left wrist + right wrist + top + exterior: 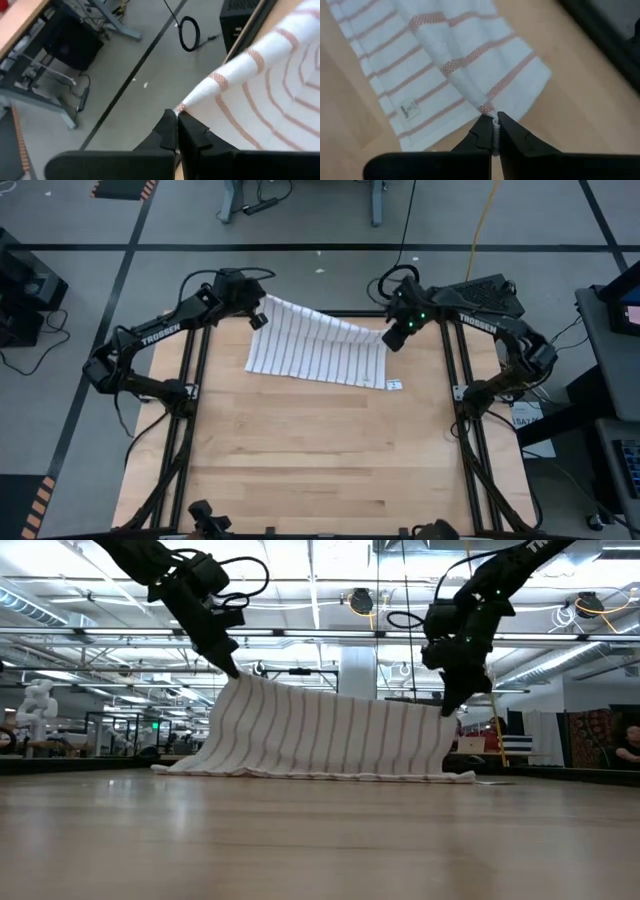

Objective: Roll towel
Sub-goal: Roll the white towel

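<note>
Overhead, towel hangs between left tool and right tool.

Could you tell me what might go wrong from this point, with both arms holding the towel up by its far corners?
1. The left gripper and right gripper each pinch only a corner tip of the towel; a tug could pull a corner free.
2. The towel sags between them in the low view, and its near edge rests on the table, so lowering unevenly may leave wrinkles or a skewed roll.
</note>
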Action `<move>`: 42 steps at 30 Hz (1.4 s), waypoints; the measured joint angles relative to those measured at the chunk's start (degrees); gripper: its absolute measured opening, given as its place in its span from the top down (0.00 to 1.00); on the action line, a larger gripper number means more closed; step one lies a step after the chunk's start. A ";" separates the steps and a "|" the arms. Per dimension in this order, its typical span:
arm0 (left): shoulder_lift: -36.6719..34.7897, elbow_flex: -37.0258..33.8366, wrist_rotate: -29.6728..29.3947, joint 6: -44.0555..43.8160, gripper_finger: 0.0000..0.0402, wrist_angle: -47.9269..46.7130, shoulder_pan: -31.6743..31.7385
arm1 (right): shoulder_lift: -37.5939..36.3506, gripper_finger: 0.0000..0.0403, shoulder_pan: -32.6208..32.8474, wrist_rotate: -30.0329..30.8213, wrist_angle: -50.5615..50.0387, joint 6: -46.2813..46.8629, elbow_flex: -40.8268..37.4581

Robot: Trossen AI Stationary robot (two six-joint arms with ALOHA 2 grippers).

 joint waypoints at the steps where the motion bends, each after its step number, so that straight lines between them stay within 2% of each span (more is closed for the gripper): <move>1: -0.34 0.07 0.00 -1.00 0.99 -0.10 0.00 | 0.00 0.99 -0.40 -0.22 -0.64 -0.02 0.98; 4: -1.96 0.31 0.04 -2.63 0.99 0.04 -0.55 | 0.00 0.99 -0.68 -1.83 -2.60 -0.23 3.97; 8: -2.90 0.38 0.07 -4.10 0.99 -2.84 -0.98 | -0.07 0.99 0.52 -7.82 -2.80 1.51 4.44; 18: -2.44 0.37 0.71 -4.06 0.99 -14.15 -0.61 | -0.07 0.99 4.86 -8.29 -1.72 4.10 -3.50; 25: -2.44 0.37 1.56 -4.04 0.99 -15.62 -0.61 | -0.07 0.99 7.73 -13.66 2.05 8.65 -8.60; 29: -2.44 0.37 3.96 -4.04 0.99 -17.11 -0.61 | -0.04 0.99 9.73 -13.85 3.57 9.71 -9.84; 42: -1.62 0.37 5.02 -4.25 0.99 -19.95 -0.66 | -0.03 0.98 12.91 -10.74 9.26 12.64 -13.93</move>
